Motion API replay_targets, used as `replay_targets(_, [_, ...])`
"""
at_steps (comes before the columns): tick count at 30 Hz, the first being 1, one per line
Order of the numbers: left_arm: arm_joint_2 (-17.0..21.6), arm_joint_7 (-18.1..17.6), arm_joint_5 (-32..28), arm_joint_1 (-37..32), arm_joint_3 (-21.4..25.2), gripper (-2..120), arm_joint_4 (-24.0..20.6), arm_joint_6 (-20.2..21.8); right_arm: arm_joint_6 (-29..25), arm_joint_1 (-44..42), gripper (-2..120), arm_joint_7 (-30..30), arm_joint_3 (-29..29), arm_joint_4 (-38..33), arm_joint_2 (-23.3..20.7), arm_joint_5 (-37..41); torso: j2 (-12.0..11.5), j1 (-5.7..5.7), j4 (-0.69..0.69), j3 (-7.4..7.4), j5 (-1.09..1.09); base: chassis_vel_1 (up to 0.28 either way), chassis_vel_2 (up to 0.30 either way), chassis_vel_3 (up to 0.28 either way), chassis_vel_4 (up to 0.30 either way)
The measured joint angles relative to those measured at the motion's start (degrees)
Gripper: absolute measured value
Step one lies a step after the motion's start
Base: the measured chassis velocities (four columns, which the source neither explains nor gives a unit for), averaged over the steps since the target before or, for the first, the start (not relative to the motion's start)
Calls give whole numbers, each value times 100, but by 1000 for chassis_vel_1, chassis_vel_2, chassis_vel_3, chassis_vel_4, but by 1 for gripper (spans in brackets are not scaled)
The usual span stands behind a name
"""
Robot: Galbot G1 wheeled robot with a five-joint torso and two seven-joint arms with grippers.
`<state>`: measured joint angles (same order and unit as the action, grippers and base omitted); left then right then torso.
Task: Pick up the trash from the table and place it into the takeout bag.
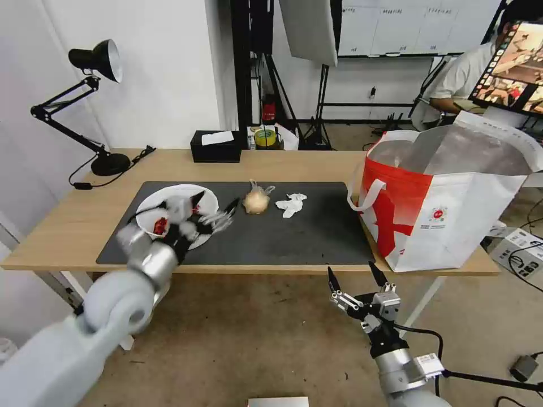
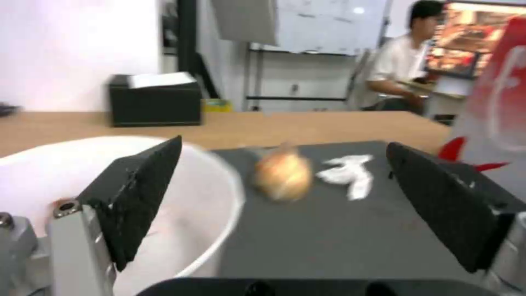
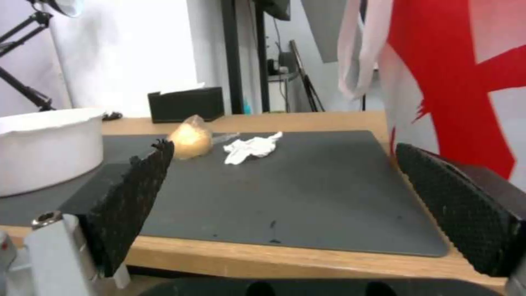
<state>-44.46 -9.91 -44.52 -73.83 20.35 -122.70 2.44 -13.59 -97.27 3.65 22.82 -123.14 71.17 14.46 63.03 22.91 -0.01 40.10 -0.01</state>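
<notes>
From the head camera, the left end effector hovers wide open over the bowl on the table; the right end effector waits, spread wide, below the table's front edge. The left wrist view shows the knotted bag and tissue on the mat. The right wrist view catches the takeout bag beside the mat.

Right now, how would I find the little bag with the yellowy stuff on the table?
Look at the wooden table and find the dark mat on it. Near the mat's far edge, in the middle, sits the little bag, between the white bowl and the crumpled tissue. It is the only round, beige lump, and its clear top is knotted.
</notes>
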Motion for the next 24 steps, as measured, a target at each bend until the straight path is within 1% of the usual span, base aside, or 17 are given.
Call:
replay_targets(1, [-110, 1, 143, -273, 167, 100, -29, -89, -21, -8, 100, -1, 31, 0, -4, 0, 0, 0, 0, 0, 1, 0, 0, 0, 0])
replay_targets(2, [-110, 1, 143, -273, 167, 100, -29, -89, -21, -8, 100, -1, 31, 0, -4, 0, 0, 0, 0, 0, 1, 0, 0, 0, 0])
replay_targets(5, [-535, 9, 464, -909, 632, 100, -98, -315, -69, -28, 100, 0, 93, 9, -14, 8, 0, 0, -1, 0, 2, 0, 0, 0, 0])
replay_targets(6, [-535, 9, 464, -909, 632, 100, -98, -315, -69, -28, 100, 0, 93, 9, -14, 8, 0, 0, -1, 0, 2, 0, 0, 0, 0])
replay_targets(9, [-1054, 286, 804, -1655, 1151, 100, -95, -613, -119, -53, 100, -1, 112, 17, -19, 25, 0, 0, 1, 0, 1, 0, 0, 0, 0])
replay_targets(10, [-1054, 286, 804, -1655, 1151, 100, -95, -613, -119, -53, 100, -1, 112, 17, -19, 25, 0, 0, 1, 0, 1, 0, 0, 0, 0])
replay_targets(13, [-1420, 530, 785, -2231, 1479, 100, -157, -722, -129, -73, 100, 3, 117, 4, -22, 31, 0, 0, 1, 0, 2, 0, 0, 0, 0])
replay_targets(14, [-1420, 530, 785, -2231, 1479, 100, -157, -722, -129, -73, 100, 3, 117, 4, -22, 31, 0, 0, 1, 0, 2, 0, 0, 0, 0])
replay_targets(15, [-1530, 650, 772, -2438, 1614, 100, -172, -774, -129, -88, 100, 6, 125, -5, -20, 30, 0, 0, 1, 0, 2, 0, 0, 0, 0])
replay_targets(17, [-1624, 804, 771, -2681, 1782, 100, -120, -856, -129, -135, 100, 9, 145, -22, -12, 16, 0, 0, 1, 0, 2, 0, 0, 0, 0])
replay_targets(19, [-1642, 846, 781, -2736, 1820, 100, -75, -890, -129, -158, 100, 9, 159, -25, -10, 5, 0, 0, 1, 0, 2, 0, 0, 0, 0])
replay_targets(21, [-1692, 965, 947, -2843, 1877, 100, 67, -1045, -129, -212, 100, 10, 182, -23, -8, -42, 0, 0, 0, 0, 1, 0, 0, 0, 0])
replay_targets(24, [-1736, 1010, 1088, -2884, 1877, 100, 126, -1117, -145, -253, 100, 11, 188, 18, -7, -92, 0, 0, 0, 1, 2, 0, 0, 0, 0])
